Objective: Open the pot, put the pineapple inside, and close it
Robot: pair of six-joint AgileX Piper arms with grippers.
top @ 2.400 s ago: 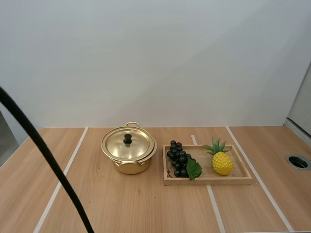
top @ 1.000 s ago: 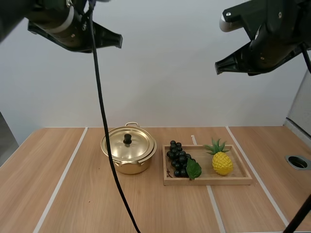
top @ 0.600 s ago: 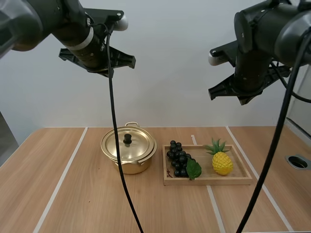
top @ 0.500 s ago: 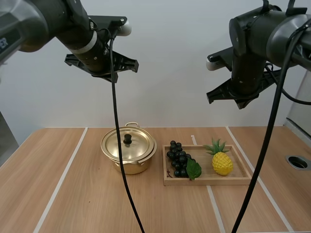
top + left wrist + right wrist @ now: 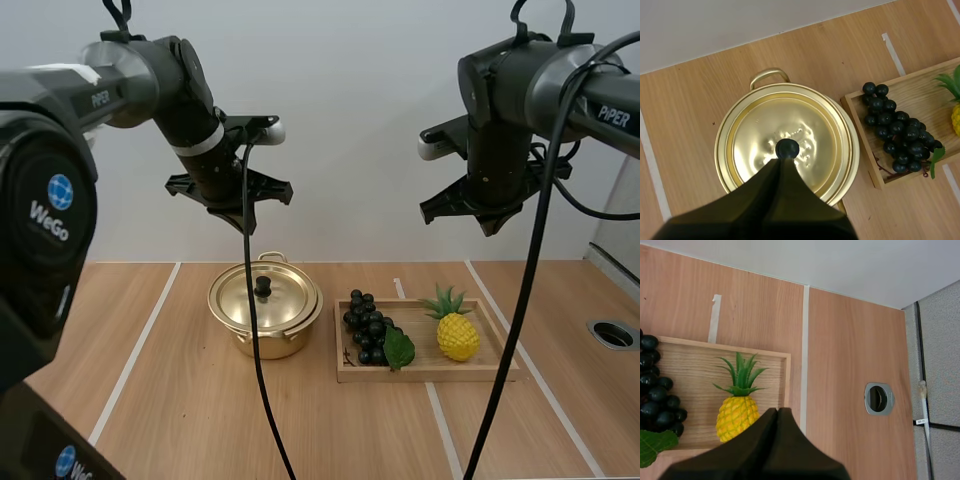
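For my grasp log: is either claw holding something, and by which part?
Nothing is held. The left claw is shut above the pot lid, the right claw shut above the pineapple.

A bunch of dark grapes [image 5: 368,326] lies at the left end of a shallow wooden tray [image 5: 440,374], with a green leaf [image 5: 399,349] at its near side. The tray sits on a wooden table [image 5: 200,420] crossed by pale tape strips [image 5: 125,375]. A round metal-rimmed hole [image 5: 613,334] is set in the tabletop, well right of the tray.
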